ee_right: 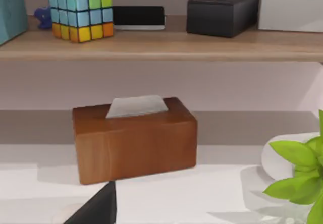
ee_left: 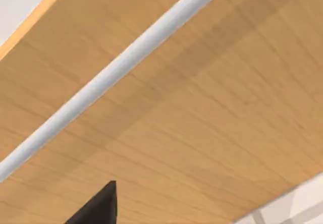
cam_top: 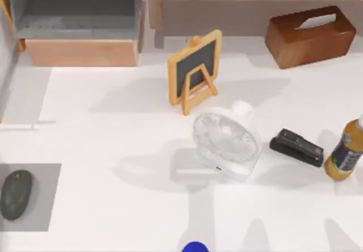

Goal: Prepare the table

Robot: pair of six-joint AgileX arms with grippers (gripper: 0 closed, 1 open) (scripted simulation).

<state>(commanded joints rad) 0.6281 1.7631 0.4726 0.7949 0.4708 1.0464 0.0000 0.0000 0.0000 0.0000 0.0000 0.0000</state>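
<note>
The white counter [cam_top: 113, 127] fills most of the top view, and judging by how its things are scattered, the preparing looks barely begun. A small white fan [cam_top: 225, 140] sits at the middle of the frame, facing up and toward the lower edge, with a wood-framed chalkboard easel [cam_top: 194, 70] propped upright just above it. A black stapler [cam_top: 296, 147] lies to the right, and a capped bottle [cam_top: 346, 151] stands at the right edge. At the lower left a dark mouse [cam_top: 16, 194] rests on a grey mat [cam_top: 45, 175], seemingly its proper spot. A brown tissue box [cam_top: 311, 35] stands at the upper right, beneath the shelf [ee_right: 161, 45] that carries a colour cube [ee_right: 80, 14]. Whether either claw is open or closed I cannot tell; each wrist view gives a single dark tip.
</note>
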